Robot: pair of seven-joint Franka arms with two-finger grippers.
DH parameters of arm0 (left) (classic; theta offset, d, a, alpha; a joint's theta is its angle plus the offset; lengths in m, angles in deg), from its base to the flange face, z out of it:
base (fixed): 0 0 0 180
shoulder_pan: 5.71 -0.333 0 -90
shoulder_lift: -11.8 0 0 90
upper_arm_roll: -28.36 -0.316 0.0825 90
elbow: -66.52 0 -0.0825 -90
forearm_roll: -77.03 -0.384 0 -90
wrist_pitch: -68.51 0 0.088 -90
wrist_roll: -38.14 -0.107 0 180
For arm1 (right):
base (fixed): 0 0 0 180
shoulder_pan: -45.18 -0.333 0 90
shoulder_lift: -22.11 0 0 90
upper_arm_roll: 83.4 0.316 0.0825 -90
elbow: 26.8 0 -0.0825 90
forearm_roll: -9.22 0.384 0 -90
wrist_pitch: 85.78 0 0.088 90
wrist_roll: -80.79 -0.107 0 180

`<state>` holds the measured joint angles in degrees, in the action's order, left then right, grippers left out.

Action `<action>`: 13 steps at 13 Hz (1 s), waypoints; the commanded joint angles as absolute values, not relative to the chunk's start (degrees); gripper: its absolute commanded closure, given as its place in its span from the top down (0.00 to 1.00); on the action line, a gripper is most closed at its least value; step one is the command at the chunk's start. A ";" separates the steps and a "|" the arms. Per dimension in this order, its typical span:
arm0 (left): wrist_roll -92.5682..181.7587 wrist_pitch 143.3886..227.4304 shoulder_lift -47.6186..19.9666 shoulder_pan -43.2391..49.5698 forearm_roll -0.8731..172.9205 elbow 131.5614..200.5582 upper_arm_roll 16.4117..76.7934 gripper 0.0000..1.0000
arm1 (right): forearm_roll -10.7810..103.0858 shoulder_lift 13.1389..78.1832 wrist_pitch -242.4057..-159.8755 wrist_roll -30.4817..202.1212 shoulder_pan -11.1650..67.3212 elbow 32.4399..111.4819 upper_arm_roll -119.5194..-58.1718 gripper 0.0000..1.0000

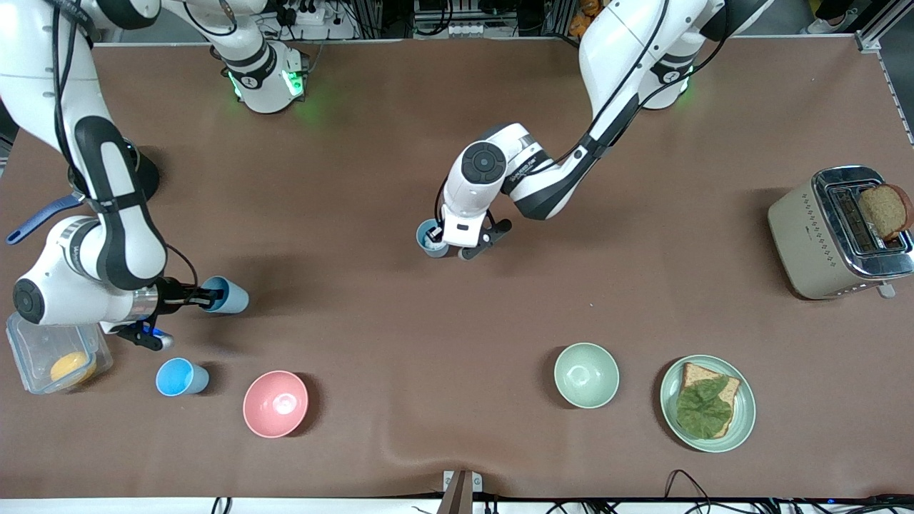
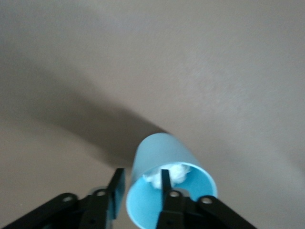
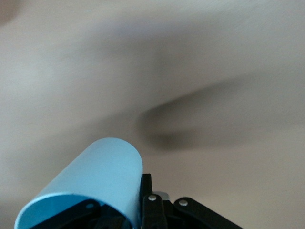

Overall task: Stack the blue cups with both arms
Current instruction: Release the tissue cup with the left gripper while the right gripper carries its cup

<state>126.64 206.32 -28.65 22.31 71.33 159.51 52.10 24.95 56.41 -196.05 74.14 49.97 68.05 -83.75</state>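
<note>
Mid-table, left gripper [image 1: 457,246] opens astride the rim of an upright cup [image 1: 430,238], one finger [image 2: 167,188] inside, white wad in it. Right gripper [image 1: 198,295] clamps a second cup [image 1: 224,295], tilted, over the table's right-arm end; third cup [image 1: 181,377] stands beside the pink bowl [image 1: 275,403].

High front camera facing both robots; each wrist camera close over table [image 1: 500,343].
</note>
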 commanded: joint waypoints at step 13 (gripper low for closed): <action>85.30 169.07 2.73 -4.37 69.56 160.21 51.57 1.00 | 29.79 49.27 -199.43 25.61 16.63 67.86 -79.27 0.00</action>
<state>92.53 171.85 -1.34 -1.08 70.56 158.32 50.94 29.90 49.77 -199.65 29.61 18.79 67.07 -78.53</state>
